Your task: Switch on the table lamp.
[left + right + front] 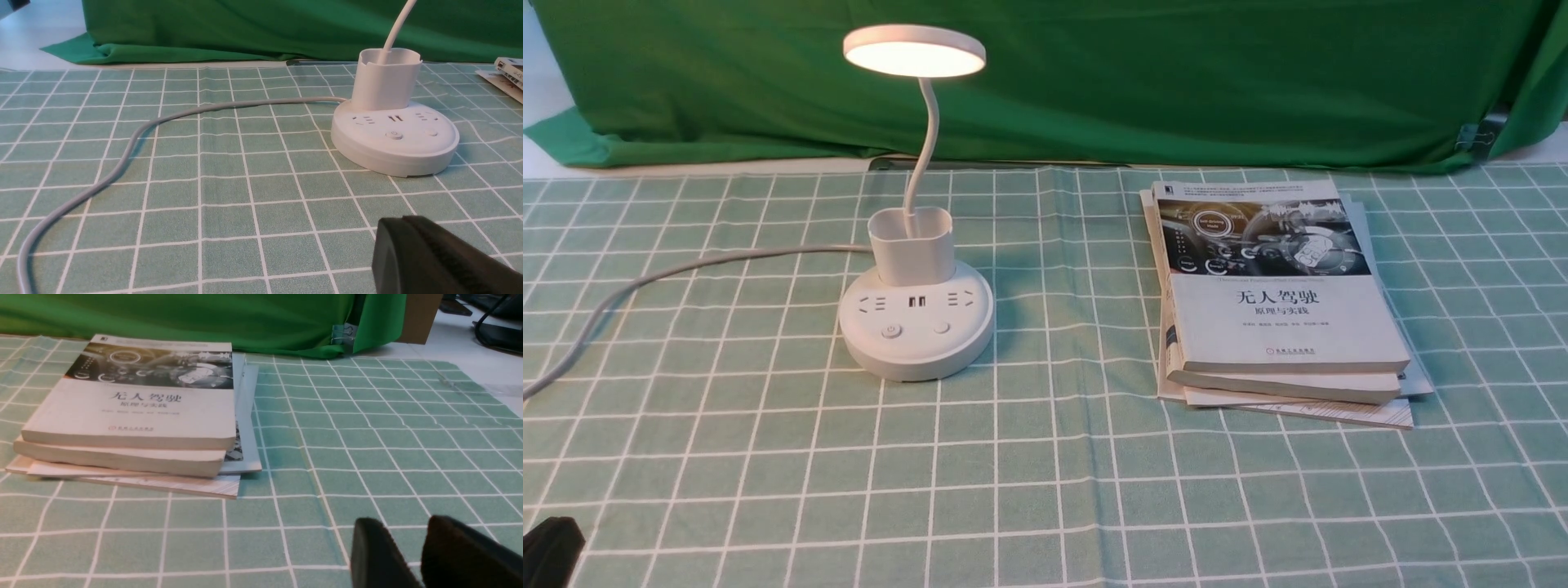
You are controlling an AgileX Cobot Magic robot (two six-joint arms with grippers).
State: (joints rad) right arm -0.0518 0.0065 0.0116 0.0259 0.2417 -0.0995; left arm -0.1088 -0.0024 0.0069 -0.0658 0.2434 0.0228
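Front view shows the table lamp [916,327] standing on the checked tablecloth [1045,490], in the left half and nearer the far edge than the near one. Its disc head [914,51] glows a warm white, so the lamp appears to be on already and the task looks done; nothing seems left but for the arms to stay clear. The gooseneck [925,143] rises from the cup-shaped holder [912,245], and two buttons [891,331] sit at the front of the round base. A grey cord [645,282] trails off towards the left edge. A stack of books [1278,302] lies in the right half, well apart from the lamp. Of the left gripper [551,551] only a dark tip shows at the near left corner; the right gripper is out of this view.

Left wrist view gives what the front view lacks: the left gripper [439,255] close up, its fingers pressed together with no gap visible, holding nothing, and short of the lamp base [394,143]. The lit head is cut off here, so this view alone cannot confirm the light. The cord [122,163] snakes across the cloth.

Right wrist view alone shows the right gripper [416,555], its two dark fingers slightly spread and empty, held well above the cloth near the books [130,412]. The lamp does not appear here.
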